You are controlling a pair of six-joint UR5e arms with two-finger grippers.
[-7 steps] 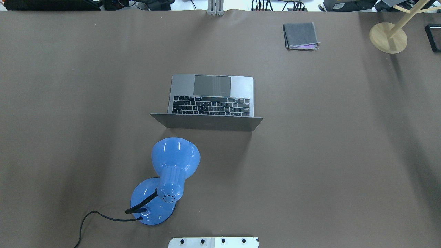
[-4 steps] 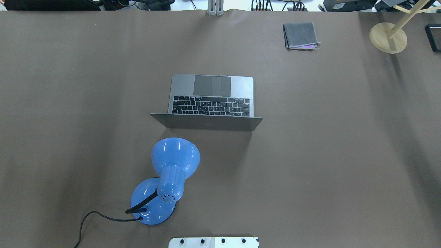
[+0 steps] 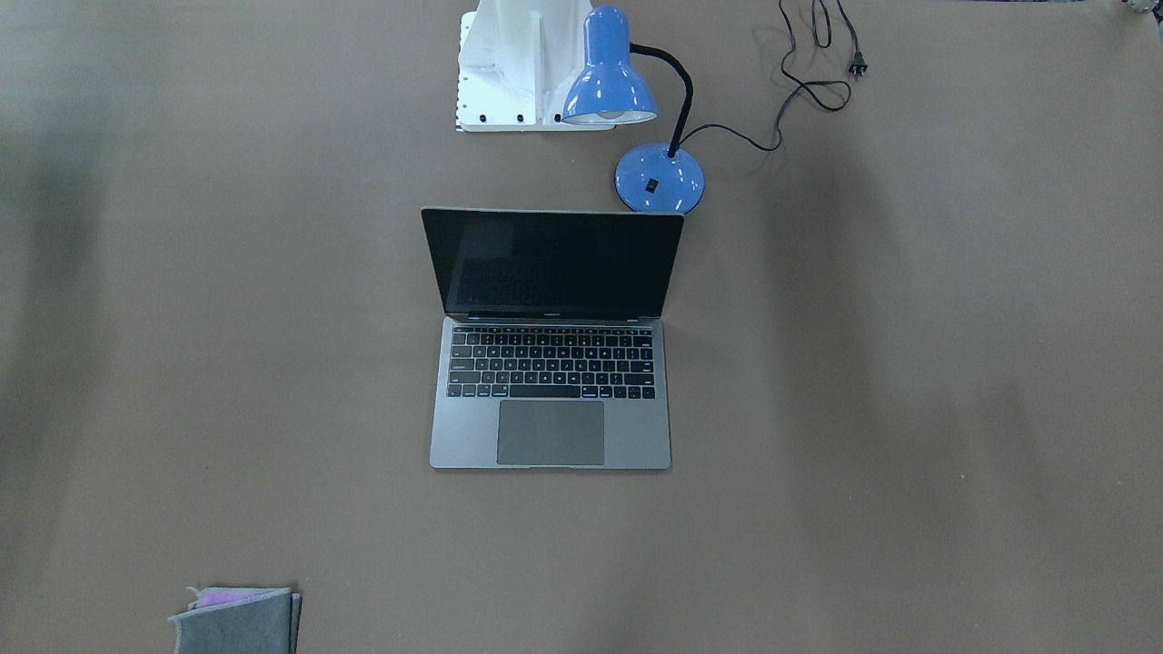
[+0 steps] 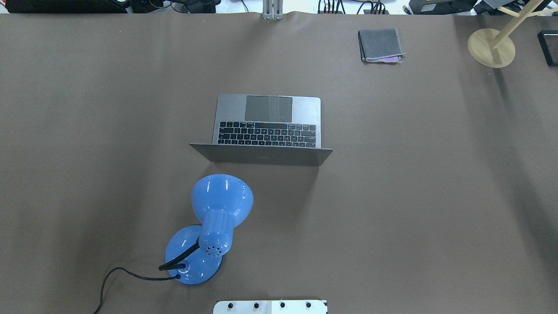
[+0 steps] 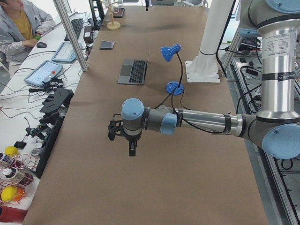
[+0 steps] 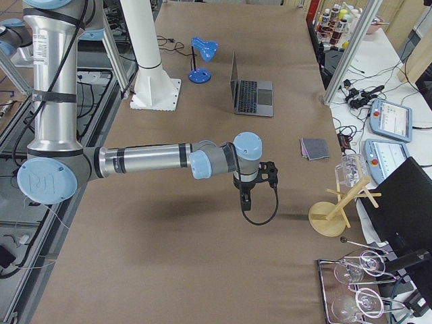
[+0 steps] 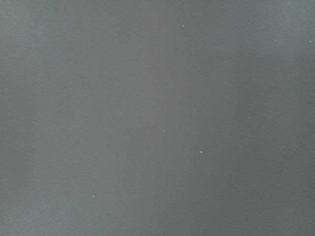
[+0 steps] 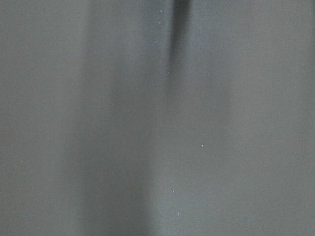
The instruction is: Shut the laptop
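- The slim space-grey metal laptop (image 4: 267, 126) sits open near the middle of the brown-covered table (image 4: 414, 196). Its hinge side is towards the robot and its trackpad towards the far edge.
- In the front-facing view the laptop (image 3: 551, 363) shows a dark, black-bezelled screen. The lid stands roughly upright, leaning a little back from the black keyboard.
- A glossy blue desk lamp with a black gooseneck (image 4: 220, 205) stands between the laptop and the white robot mount (image 4: 270, 307). It is on the robot's left of the lid's centre, near the lid but not touching it. Its black cord trails off towards the robot's side of the table.
- A folded grey cloth with a purple layer showing (image 4: 380, 45) lies by the far edge, well apart from the laptop.
- A pale wooden stand with a round base (image 4: 490, 48) is at the far right corner.
- The left gripper (image 5: 132, 152) hangs over bare table at the robot's left end, pointing down and well apart from the laptop (image 5: 133, 71). I cannot tell whether its fingers are apart or together.
- The right gripper (image 6: 244, 202) hangs the same way over bare table at the robot's right end, far from the laptop (image 6: 253, 94). Its finger state cannot be told either.
- Both wrist cameras show only plain table covering.
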